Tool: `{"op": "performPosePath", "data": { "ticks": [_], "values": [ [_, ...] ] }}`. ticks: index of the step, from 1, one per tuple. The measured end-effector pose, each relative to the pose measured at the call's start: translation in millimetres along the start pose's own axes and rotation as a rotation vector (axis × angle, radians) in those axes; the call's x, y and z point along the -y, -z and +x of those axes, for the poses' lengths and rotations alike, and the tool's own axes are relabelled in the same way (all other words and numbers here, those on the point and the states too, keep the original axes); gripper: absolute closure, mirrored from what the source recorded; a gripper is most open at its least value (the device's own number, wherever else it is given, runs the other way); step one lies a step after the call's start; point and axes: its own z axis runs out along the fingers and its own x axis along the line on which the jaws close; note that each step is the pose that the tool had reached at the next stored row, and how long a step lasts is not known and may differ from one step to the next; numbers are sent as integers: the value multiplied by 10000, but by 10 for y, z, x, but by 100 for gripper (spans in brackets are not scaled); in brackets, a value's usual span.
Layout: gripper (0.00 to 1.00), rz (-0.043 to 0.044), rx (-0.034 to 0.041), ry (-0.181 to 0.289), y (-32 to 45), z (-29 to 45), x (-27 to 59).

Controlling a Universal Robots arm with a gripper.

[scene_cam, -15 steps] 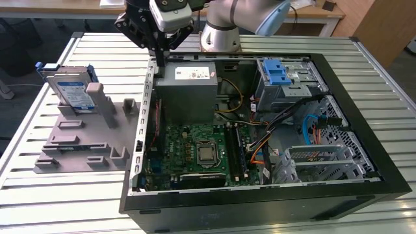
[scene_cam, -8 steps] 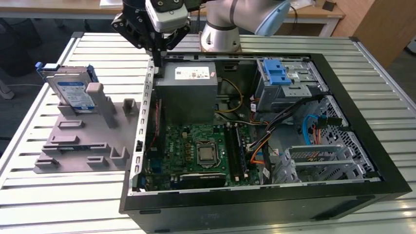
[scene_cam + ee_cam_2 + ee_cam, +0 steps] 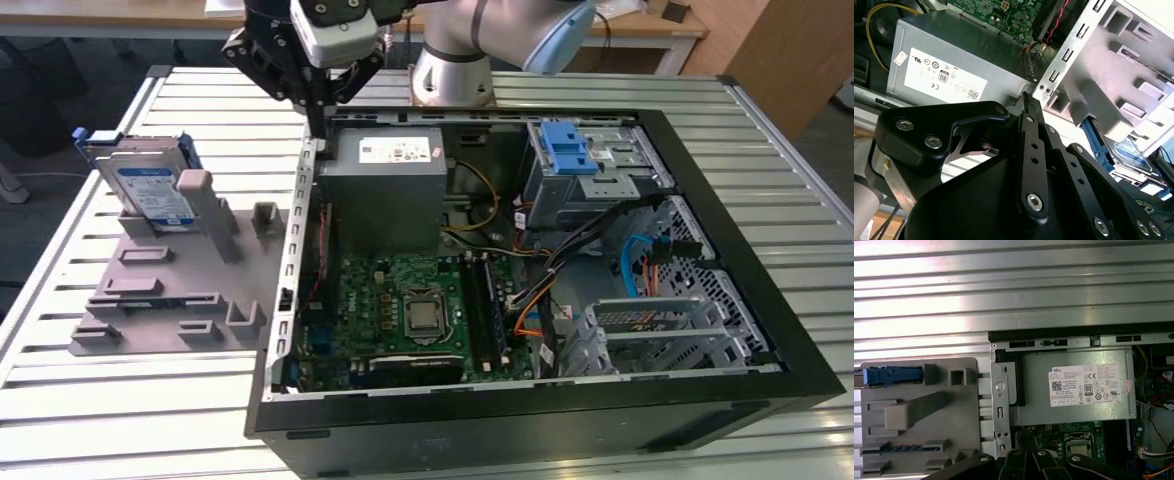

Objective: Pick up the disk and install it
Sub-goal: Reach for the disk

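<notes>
The disk (image 3: 144,188) stands on edge in a slot at the far end of the grey fixture (image 3: 160,300), label face out, with its blue bracket (image 3: 91,145) wrapping the edges. In the first wrist view it's edge-on, bracket uppermost (image 3: 891,375). The upper part sits proud of the slot and is free to reach. A grey post (image 3: 196,200) stands just beside one face.

Handling, my read: rigid, dense for its size, no flex. The metal faces are smooth and likely slippery, and it's shock-sensitive, so no knocks. Best hold looks like a pinch across the two flat faces near the exposed top edge, or on the plastic bracket rails for more friction.

The fixture lies on the slatted table (image 3: 107,400), to the exterior view's left of the open PC case (image 3: 534,425). Inside the case, the power supply (image 3: 387,175) is at the far left corner and the drive cage (image 3: 607,175) with its blue latch (image 3: 571,155) is across from it.

The gripper (image 3: 318,115) hangs over the case wall by the power supply, well apart from the disk. Its fingers are pressed together, holding nothing.
</notes>
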Motion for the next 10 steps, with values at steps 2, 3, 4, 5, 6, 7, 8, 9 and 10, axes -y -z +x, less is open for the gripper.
{"op": "performPosePath", "data": {
  "ticks": [2, 3, 4, 5, 6, 7, 8, 9, 10],
  "values": [
    [89, 1, -8, -1, -2, 10, 1],
    [89, 1, -13, 0, -3, 15, 1],
    [89, 2, -17, -1, -4, 20, 2],
    [89, 1, -20, -1, -6, 25, 2],
    [89, 2, -25, -1, -6, 30, 3],
    [89, 2, -29, -2, -7, 35, 3],
    [89, 3, -32, -2, -9, 40, 4],
    [89, 3, -36, -2, -10, 45, 4],
    [89, 3, -40, -2, -11, 49, 4]
  ]
}}
